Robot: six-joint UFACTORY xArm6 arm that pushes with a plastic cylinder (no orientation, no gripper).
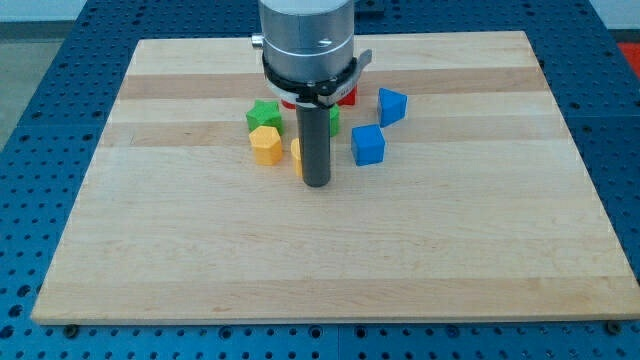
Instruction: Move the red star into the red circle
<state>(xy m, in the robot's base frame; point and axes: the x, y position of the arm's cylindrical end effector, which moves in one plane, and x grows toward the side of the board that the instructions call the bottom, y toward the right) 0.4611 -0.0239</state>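
My tip [317, 183] rests on the wooden board [450, 250], just below the cluster of blocks. Two red bits show under the arm's metal end: one [348, 97] at its right, one [288, 103] at its left. The arm hides most of both, so I cannot tell which is the star and which the circle. A yellow block [297, 153] is touching or almost touching the rod's left side, mostly hidden by it.
A green star [263, 113] and a yellow hexagon [266, 145] lie left of the rod. A green block [334, 120] peeks out at the rod's right. A blue cube [368, 145] and another blue block [392, 105] lie further right.
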